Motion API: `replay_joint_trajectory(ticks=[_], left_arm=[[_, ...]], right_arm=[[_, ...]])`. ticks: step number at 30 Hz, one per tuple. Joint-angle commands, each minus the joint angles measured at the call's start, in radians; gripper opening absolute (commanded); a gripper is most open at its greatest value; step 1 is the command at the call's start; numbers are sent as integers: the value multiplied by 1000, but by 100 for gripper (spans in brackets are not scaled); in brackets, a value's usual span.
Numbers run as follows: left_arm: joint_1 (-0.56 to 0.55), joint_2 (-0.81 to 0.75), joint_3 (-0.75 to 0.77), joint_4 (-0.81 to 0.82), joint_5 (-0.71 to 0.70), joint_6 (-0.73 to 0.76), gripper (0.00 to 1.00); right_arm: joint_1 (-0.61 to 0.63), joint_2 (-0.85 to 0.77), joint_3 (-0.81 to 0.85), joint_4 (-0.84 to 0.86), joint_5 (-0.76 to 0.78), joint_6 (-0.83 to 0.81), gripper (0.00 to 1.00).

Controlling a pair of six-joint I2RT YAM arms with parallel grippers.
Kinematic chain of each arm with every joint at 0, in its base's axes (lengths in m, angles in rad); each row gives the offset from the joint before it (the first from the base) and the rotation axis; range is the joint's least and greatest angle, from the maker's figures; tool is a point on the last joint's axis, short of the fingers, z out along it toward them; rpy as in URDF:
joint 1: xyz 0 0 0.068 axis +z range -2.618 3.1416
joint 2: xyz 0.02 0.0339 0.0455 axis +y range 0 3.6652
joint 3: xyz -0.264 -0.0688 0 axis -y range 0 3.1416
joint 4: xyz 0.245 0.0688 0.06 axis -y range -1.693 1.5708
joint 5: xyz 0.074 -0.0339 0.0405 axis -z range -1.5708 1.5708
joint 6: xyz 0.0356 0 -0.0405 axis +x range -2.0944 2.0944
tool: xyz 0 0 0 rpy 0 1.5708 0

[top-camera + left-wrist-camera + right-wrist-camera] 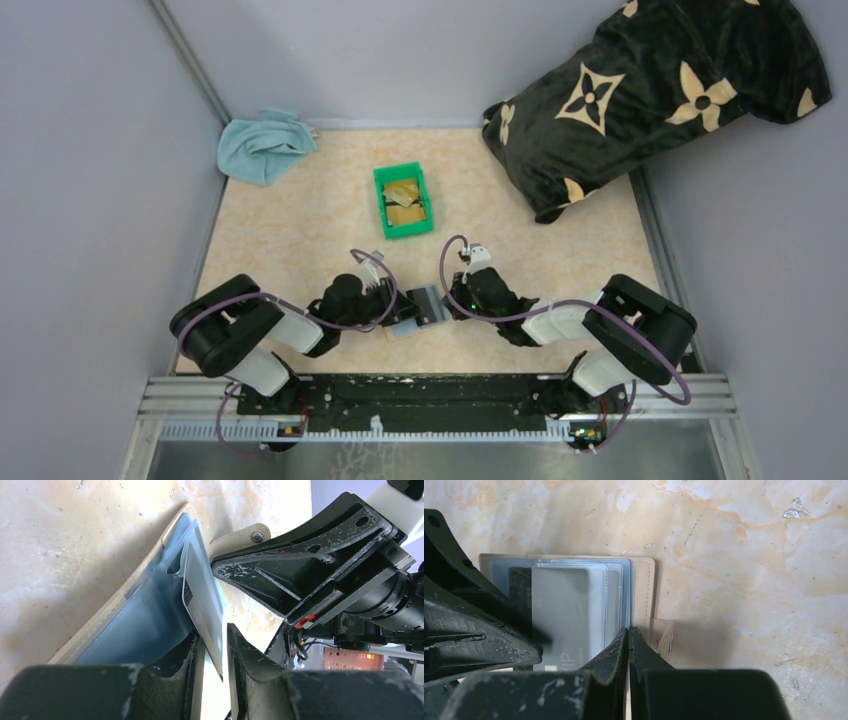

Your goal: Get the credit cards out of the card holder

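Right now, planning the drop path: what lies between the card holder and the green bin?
Only bare table between card holder and green bin, per top view.

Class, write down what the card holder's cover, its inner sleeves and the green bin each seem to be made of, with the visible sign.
Card holder cover: probably leather or imitation, matte tan, stitched along its edge. Inner sleeves: clear soft plastic, slightly glossy; a dark card shows through. Green bin: likely rigid moulded plastic, uniform colour.
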Motion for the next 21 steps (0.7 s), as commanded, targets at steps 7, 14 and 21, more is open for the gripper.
replay_joint_trajectory(ticks=[7,14,21], left_arm=[[26,-72,-51,-14,-7,15,25],[35,-147,-71,-99,-26,39,18],[53,-306,-92,-299,-86,86,11]], right_arm=[[22,52,-16,-108,-52,9,0],[23,65,-14,-102,-53,9,0],[23,74,-7,-104,-54,9,0]])
